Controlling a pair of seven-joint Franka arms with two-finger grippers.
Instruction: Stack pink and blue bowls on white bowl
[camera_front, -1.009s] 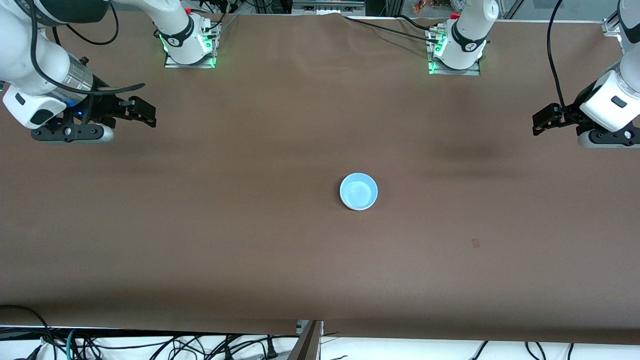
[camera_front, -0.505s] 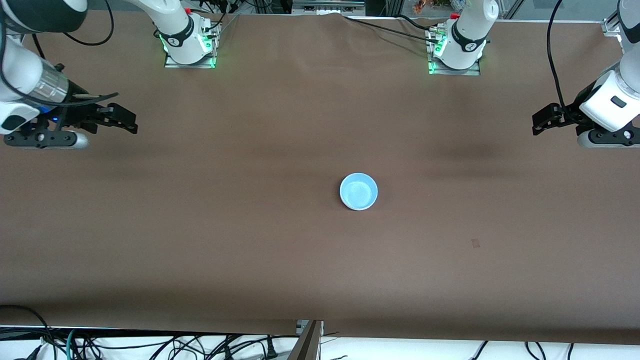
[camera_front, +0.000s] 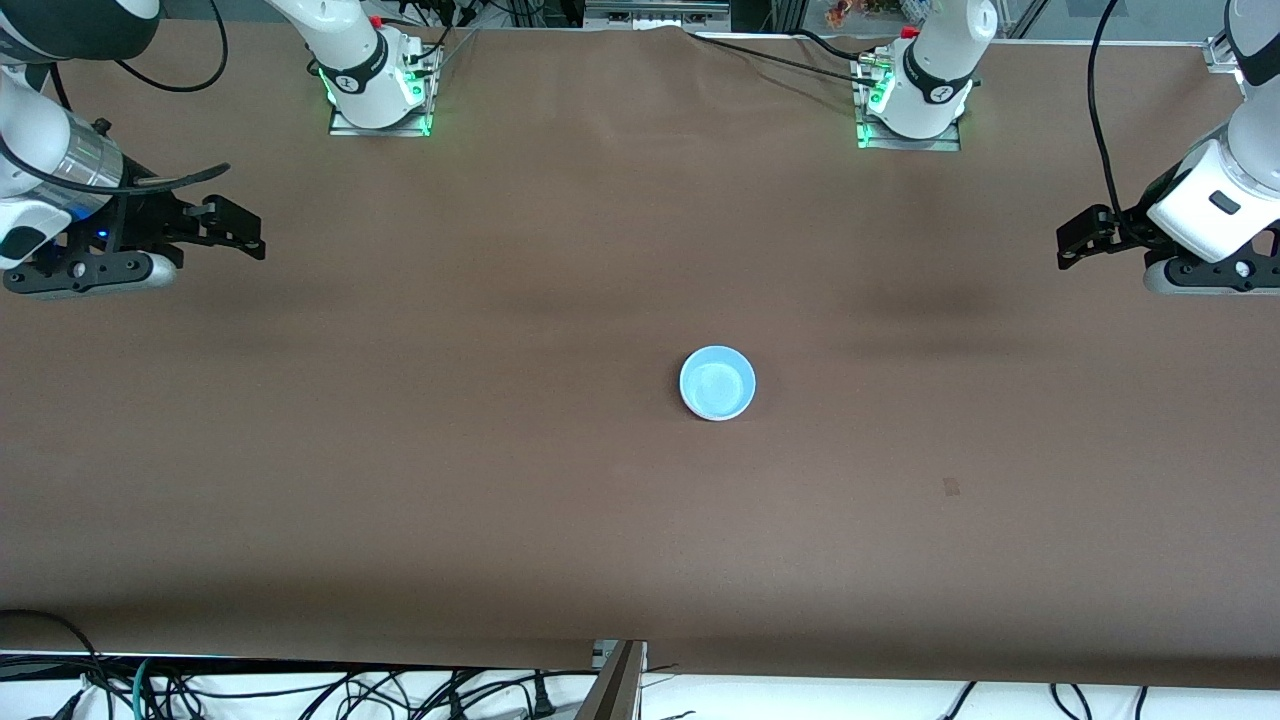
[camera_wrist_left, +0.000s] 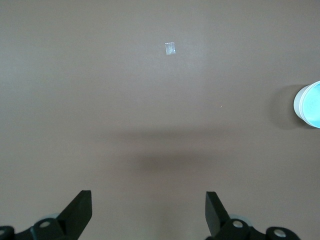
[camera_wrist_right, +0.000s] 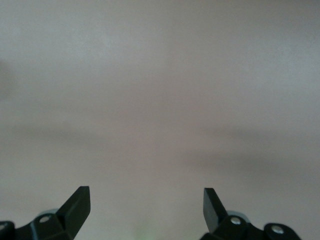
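Observation:
The light blue bowl (camera_front: 717, 383) sits upright in the middle of the brown table (camera_front: 500, 480). A white wall shows under its blue inside, clearest in the left wrist view (camera_wrist_left: 309, 104), so it appears to rest in the white bowl. No pink bowl shows in any view. My right gripper (camera_front: 245, 232) hangs open and empty over the right arm's end of the table, well away from the bowl. My left gripper (camera_front: 1075, 243) hangs open and empty over the left arm's end. Each wrist view shows its own gripper, left (camera_wrist_left: 148, 200) and right (camera_wrist_right: 146, 197), spread over bare table.
A small pale patch of tape (camera_front: 951, 487) lies on the table nearer the front camera than the bowl, toward the left arm's end; it also shows in the left wrist view (camera_wrist_left: 170, 48). The arm bases (camera_front: 378, 90) (camera_front: 912, 100) stand along the table's back edge.
My right gripper has drawn back toward the right arm's end of the table, away from the bowl. My left gripper has shifted slightly. The bowl has not moved.

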